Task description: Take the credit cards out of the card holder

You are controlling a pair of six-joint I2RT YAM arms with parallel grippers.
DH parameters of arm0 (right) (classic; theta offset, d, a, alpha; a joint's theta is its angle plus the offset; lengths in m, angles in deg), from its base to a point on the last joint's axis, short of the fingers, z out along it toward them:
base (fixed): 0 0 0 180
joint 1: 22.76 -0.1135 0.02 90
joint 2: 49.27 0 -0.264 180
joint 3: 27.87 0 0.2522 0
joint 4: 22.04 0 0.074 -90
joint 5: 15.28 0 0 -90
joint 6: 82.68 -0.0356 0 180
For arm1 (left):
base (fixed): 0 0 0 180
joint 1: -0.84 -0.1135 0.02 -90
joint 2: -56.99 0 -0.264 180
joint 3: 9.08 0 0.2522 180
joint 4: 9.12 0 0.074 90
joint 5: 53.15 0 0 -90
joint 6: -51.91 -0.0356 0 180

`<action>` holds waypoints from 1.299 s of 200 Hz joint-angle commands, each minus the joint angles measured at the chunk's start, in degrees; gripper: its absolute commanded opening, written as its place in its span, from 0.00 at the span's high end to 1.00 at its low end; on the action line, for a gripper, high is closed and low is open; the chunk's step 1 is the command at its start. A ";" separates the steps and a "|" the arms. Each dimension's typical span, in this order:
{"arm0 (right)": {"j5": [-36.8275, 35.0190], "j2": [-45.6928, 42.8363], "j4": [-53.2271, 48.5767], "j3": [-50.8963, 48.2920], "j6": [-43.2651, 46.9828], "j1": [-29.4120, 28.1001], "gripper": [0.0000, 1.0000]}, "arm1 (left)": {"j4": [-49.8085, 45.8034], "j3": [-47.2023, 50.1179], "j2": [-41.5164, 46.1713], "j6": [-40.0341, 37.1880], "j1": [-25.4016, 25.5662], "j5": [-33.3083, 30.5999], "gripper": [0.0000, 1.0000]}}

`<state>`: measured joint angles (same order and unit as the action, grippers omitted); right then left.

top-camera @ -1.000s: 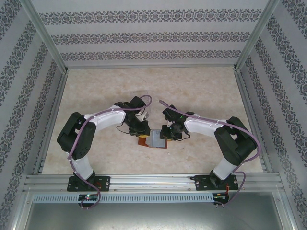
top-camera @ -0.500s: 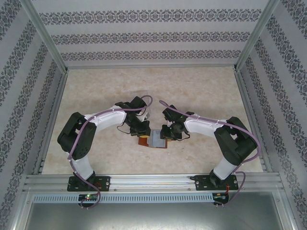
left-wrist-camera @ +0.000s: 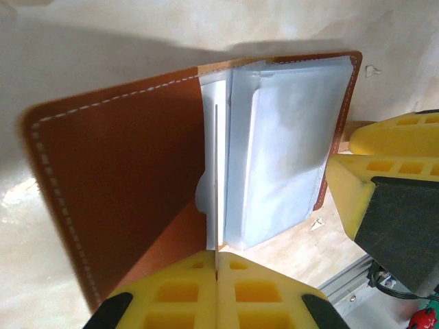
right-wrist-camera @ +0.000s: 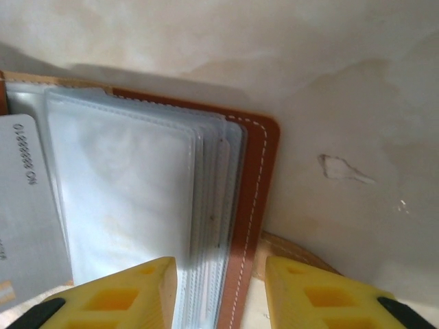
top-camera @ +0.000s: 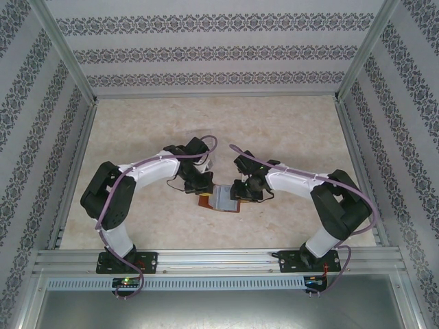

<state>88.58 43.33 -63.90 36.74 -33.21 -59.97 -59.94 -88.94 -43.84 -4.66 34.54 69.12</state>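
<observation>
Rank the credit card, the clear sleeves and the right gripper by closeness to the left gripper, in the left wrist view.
1. credit card, pinched edge-on in the left gripper.
2. clear sleeves, just right of it.
3. right gripper, at the far right.

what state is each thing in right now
card holder, open, spread flat
plastic sleeves, stacked inside the card holder, exposed
credit card, pinched upright over the sleeves
left tool, shut on the credit card
right tool, open, fingers either side of the card holder's cover edge
</observation>
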 commanded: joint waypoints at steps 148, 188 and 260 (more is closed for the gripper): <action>0.15 -2.54 -6.53 6.50 4.50 5.46 0.58 | -15.16 -15.91 2.42 -25.57 -4.03 -7.43 1.00; 0.17 -4.34 -8.94 8.72 6.03 7.03 0.58 | -20.96 -24.90 -1.44 -40.14 -4.95 -7.50 1.00; 0.87 -3.65 -14.41 16.30 10.64 13.15 0.59 | -35.83 -50.90 -17.11 -63.44 -5.13 -14.17 1.00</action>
<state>88.41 40.00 -75.02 50.16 -25.21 -49.24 -86.49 -131.89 -56.43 -55.48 29.97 58.15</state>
